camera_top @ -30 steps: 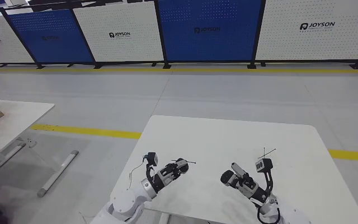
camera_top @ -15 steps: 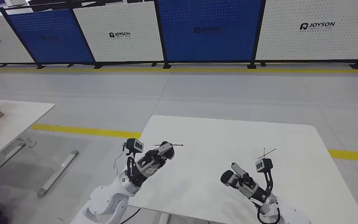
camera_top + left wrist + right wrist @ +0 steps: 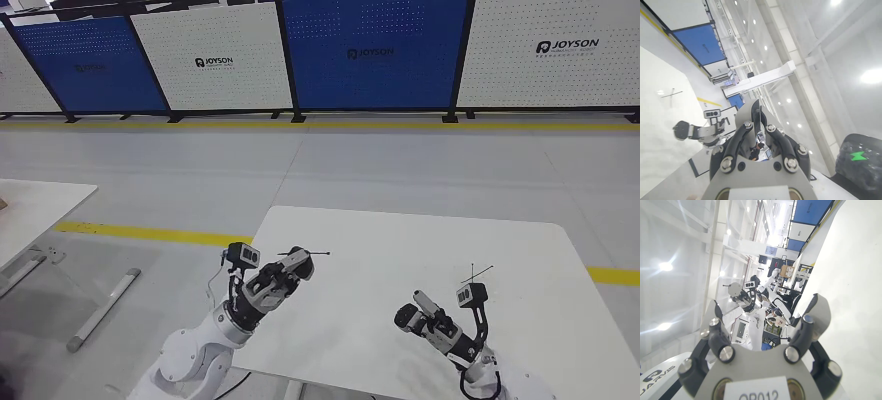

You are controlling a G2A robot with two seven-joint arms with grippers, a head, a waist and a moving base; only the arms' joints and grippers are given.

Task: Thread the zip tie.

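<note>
Pointing rightward, zip tie (image 3: pixel 318 254) in left tool (image 3: pixel 302 259)

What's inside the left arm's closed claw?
A thin black zip tie, clamped in the left gripper, one end poking out past it. The stretch inside the grip is hidden.

A short stretch of the zip tie (image 3: pixel 758 120) is hidden between the pressed-together fingers (image 3: pixel 745 113) of the left tool (image 3: pixel 758 108), and a thin edge alone is seen there. From above, its free end is reduced to a hair-thin line, so head and tail cannot be told apart. Whether the crossed dark strips (image 3: pixel 478 272) on the surface (image 3: pixel 400 235) are threaded or merely overlapped is too small to be judged. The right tool (image 3: pixel 680 130) is blurred in the left wrist view. The surface's near edge is cut off by the top view's lower border.
</note>
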